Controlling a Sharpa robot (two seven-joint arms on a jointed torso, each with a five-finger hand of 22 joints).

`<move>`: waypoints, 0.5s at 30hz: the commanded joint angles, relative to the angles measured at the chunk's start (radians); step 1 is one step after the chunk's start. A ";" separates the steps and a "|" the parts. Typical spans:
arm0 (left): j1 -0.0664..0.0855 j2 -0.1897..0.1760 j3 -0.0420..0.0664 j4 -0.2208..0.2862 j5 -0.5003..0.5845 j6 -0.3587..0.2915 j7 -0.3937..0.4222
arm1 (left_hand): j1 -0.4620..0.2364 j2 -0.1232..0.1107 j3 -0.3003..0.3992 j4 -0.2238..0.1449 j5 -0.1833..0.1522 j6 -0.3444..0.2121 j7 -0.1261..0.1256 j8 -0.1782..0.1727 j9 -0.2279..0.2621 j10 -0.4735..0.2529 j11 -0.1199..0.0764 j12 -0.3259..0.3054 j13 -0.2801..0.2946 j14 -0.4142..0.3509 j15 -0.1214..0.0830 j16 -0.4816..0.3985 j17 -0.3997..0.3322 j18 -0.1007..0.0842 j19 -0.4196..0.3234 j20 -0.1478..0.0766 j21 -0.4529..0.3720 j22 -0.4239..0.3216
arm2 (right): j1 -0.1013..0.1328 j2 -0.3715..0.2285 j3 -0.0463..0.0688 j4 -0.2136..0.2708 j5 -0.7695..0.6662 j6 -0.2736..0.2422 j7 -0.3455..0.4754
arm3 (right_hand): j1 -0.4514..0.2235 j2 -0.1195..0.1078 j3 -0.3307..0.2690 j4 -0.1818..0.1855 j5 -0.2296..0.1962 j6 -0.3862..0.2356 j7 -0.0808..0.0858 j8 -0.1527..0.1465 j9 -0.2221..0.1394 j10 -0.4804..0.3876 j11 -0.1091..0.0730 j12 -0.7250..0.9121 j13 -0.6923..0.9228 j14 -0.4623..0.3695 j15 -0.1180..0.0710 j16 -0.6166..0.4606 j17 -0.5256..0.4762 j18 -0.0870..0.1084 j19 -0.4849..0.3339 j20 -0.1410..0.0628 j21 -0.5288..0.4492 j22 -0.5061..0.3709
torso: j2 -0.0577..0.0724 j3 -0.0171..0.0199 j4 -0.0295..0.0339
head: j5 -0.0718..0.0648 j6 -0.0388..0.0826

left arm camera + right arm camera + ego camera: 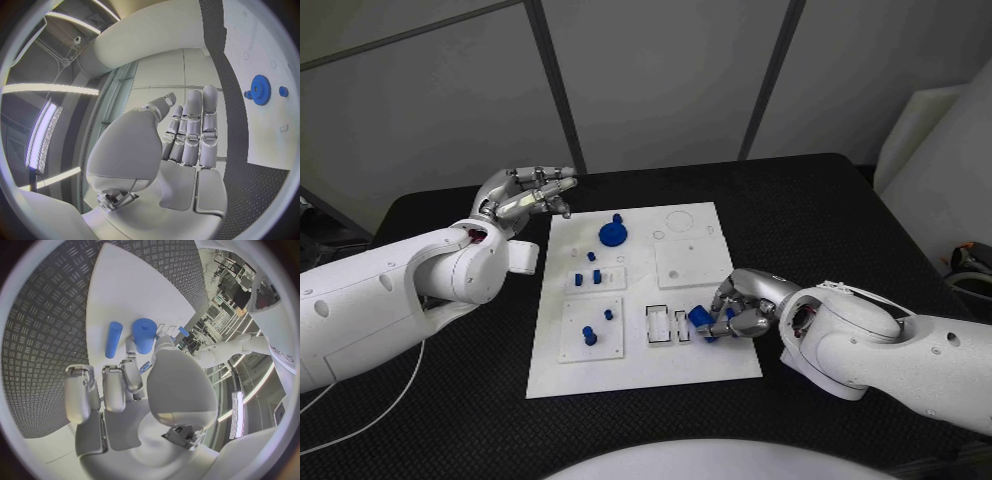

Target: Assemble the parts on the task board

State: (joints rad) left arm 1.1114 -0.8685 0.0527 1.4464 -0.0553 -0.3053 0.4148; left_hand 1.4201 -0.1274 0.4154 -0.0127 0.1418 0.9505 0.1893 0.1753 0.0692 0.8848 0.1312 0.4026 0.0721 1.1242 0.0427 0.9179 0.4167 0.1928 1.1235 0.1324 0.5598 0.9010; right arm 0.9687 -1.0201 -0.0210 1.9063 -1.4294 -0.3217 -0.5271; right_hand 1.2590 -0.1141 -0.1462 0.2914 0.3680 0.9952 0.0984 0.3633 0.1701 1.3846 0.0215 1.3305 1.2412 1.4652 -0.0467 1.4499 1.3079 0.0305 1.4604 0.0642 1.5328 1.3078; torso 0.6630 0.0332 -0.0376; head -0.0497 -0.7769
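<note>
Parts (702, 319) are sitting at the task board's (639, 375) near right edge, where the right hand (740, 305) is pinching one; seating it squarely matters, while the left hand (524, 195) is hovering empty, fingers apart, beside the far left corner.

One white task board (678, 372), blue parts on it, two hands over the table.

On the board: one blue gear (613, 234) at the far end, two small blue pieces (593, 277) in the left middle panel, two blue pegs (590, 335) in the near left panel, and a blue block (700, 317) at the right hand (740, 306). The left hand (524, 192) makes the second.
</note>
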 commanded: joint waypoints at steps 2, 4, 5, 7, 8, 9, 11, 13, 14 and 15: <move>0.001 -0.002 0.001 0.004 0.001 0.010 0.004 | 0.003 0.009 -0.003 -0.005 -0.005 -0.002 0.002 0.004 -0.001 -0.006 0.001 0.004 -0.001 -0.005 -0.001 0.007 -0.001 -0.011 -0.005 0.000 -0.003 0.001 | -0.010 0.008 -0.007 -0.014 -0.013 0.027 -0.035 | 0.007 0.015 -0.004 -0.001 0.012 -0.007 -0.001 0.002 0.001 0.006 -0.002 -0.001 0.005 0.067 -0.001 0.007 0.061 -0.019 0.078 0.001 0.008 0.222 | -0.001 -0.0003 -0.0001 | 0.004 -0.002; 0.001 -0.003 0.001 0.005 0.001 0.010 0.004 | 0.002 0.009 -0.004 -0.005 -0.005 -0.002 0.003 0.005 -0.001 -0.007 0.001 0.004 -0.001 -0.006 -0.001 0.008 -0.002 -0.011 -0.006 0.000 -0.003 0.001 | -0.011 0.009 -0.007 -0.014 -0.015 0.015 -0.035 | 0.013 0.022 -0.003 -0.001 0.018 -0.003 -0.003 0.008 0.004 0.007 -0.004 -0.001 0.008 0.067 -0.002 0.009 0.063 -0.019 0.080 0.000 0.009 0.224 | -0.001 -0.0003 -0.0004 | 0.005 -0.003; 0.001 -0.004 0.001 0.005 0.001 0.010 0.003 | 0.002 0.009 -0.004 -0.005 -0.005 -0.002 0.003 0.005 -0.001 -0.007 0.001 0.004 -0.001 -0.006 -0.001 0.008 -0.002 -0.011 -0.006 0.000 -0.003 0.001 | -0.012 0.009 -0.007 -0.013 -0.016 0.006 -0.034 | 0.017 0.026 -0.003 -0.002 0.026 0.000 -0.005 0.013 0.006 0.009 -0.005 0.001 0.011 0.067 -0.003 0.010 0.065 -0.020 0.081 -0.001 0.010 0.226 | -0.001 -0.0003 -0.0004 | 0.005 -0.003; 0.001 -0.004 0.001 0.005 0.001 0.010 0.003 | 0.002 0.009 -0.004 -0.005 -0.005 -0.002 0.003 0.005 -0.001 -0.007 0.001 0.004 -0.001 -0.006 -0.001 0.008 -0.002 -0.011 -0.006 0.000 -0.003 0.001 | -0.012 0.007 -0.007 -0.010 -0.018 -0.012 -0.032 | 0.023 0.033 -0.003 -0.002 0.042 0.006 -0.008 0.020 0.011 0.012 -0.008 0.003 0.017 0.068 -0.005 0.012 0.068 -0.021 0.084 -0.002 0.013 0.229 | -0.001 -0.0002 -0.0006 | 0.006 -0.003; 0.001 -0.004 0.001 0.005 0.001 0.010 0.003 | 0.002 0.009 -0.004 -0.005 -0.005 -0.002 0.003 0.005 -0.001 -0.007 0.001 0.004 -0.001 -0.006 -0.001 0.008 -0.002 -0.011 -0.006 0.000 -0.003 0.001 | -0.012 0.006 -0.007 -0.006 -0.018 -0.024 -0.031 | 0.027 0.036 -0.003 -0.002 0.053 0.009 -0.010 0.024 0.013 0.014 -0.010 0.005 0.020 0.068 -0.007 0.013 0.070 -0.021 0.086 -0.003 0.014 0.232 | -0.001 -0.0001 -0.0010 | 0.007 -0.003; 0.001 -0.005 0.001 0.005 0.001 0.010 0.003 | 0.002 0.009 -0.004 -0.005 -0.005 -0.002 0.003 0.005 -0.001 -0.007 0.001 0.004 -0.001 -0.006 -0.001 0.008 -0.002 -0.011 -0.006 0.000 -0.003 0.001 | -0.012 0.003 -0.007 -0.002 -0.018 -0.036 -0.029 | 0.029 0.040 -0.003 -0.002 0.062 0.012 -0.012 0.027 0.016 0.016 -0.011 0.006 0.023 0.068 -0.008 0.014 0.072 -0.022 0.087 -0.004 0.015 0.233 | -0.001 0.0002 -0.0013 | 0.008 -0.003; 0.001 -0.005 0.001 0.005 0.001 0.010 0.003 | 0.002 0.009 -0.004 -0.005 -0.005 -0.002 0.003 0.005 -0.001 -0.007 0.001 0.004 -0.001 -0.006 -0.001 0.008 -0.002 -0.011 -0.006 0.000 -0.003 0.001 | -0.013 -0.002 -0.007 0.007 -0.018 -0.056 -0.027 | 0.032 0.043 -0.004 -0.002 0.075 0.016 -0.014 0.032 0.019 0.017 -0.013 0.006 0.025 0.068 -0.010 0.014 0.073 -0.022 0.088 -0.006 0.016 0.234 | -0.001 0.0008 -0.0020 | 0.010 -0.003; 0.001 -0.005 0.001 0.005 0.001 0.011 0.003 | 0.002 0.009 -0.004 -0.005 -0.005 -0.002 0.003 0.005 -0.001 -0.007 0.001 0.004 -0.001 -0.006 -0.001 0.008 -0.002 -0.011 -0.006 0.000 -0.003 0.001 | -0.013 -0.008 -0.006 0.019 -0.016 -0.080 -0.025 | 0.036 0.049 -0.006 -0.002 0.095 0.021 -0.017 0.037 0.024 0.020 -0.016 0.006 0.029 0.069 -0.012 0.016 0.075 -0.023 0.090 -0.008 0.019 0.237 | -0.002 0.0008 -0.0021 | 0.011 -0.003; 0.001 -0.005 0.001 0.005 0.001 0.011 0.003 | 0.002 0.009 -0.005 -0.005 -0.005 -0.002 0.003 0.005 -0.001 -0.007 0.001 0.005 -0.001 -0.006 -0.001 0.008 -0.002 -0.011 -0.006 0.000 -0.003 0.001 | -0.013 -0.013 -0.006 0.029 -0.013 -0.101 -0.023 | 0.037 0.051 -0.006 -0.002 0.099 0.022 -0.018 0.038 0.025 0.021 -0.017 0.006 0.030 0.069 -0.013 0.016 0.076 -0.023 0.091 -0.009 0.019 0.238 | -0.002 0.0000 -0.0018 | 0.010 -0.003; 0.000 -0.005 0.001 0.005 0.001 0.011 0.003 | 0.001 0.009 -0.005 -0.004 -0.005 -0.002 0.003 0.005 -0.001 -0.007 0.001 0.005 -0.001 -0.006 -0.001 0.008 -0.002 -0.011 -0.006 0.000 -0.003 0.001 | -0.013 -0.015 -0.006 0.036 -0.010 -0.120 -0.021 | 0.038 0.051 -0.006 -0.002 0.101 0.023 -0.018 0.038 0.026 0.021 -0.017 0.006 0.031 0.069 -0.013 0.016 0.077 -0.023 0.091 -0.009 0.019 0.239 | -0.003 -0.0002 -0.0019 | 0.010 -0.002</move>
State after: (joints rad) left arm 1.1108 -0.8734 0.0527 1.4493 -0.0553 -0.3050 0.4145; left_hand 1.4201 -0.1274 0.4126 -0.0155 0.1418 0.9504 0.1893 0.1753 0.0692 0.8848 0.1312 0.4026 0.0722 1.1242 0.0427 0.9219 0.4158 0.1928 1.1235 0.1324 0.5598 0.9010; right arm 0.9565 -1.0324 -0.0269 1.9310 -1.4425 -0.3728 -0.5345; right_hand 1.2990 -0.0743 -0.1477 0.2929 0.4666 1.0108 0.0807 0.3976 0.1892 1.3990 0.0069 1.3305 1.2711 1.4651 -0.0540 1.4606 1.3077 0.0146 1.4640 0.0606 1.5485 1.3076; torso 0.6615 0.0334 -0.0387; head -0.0398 -0.7798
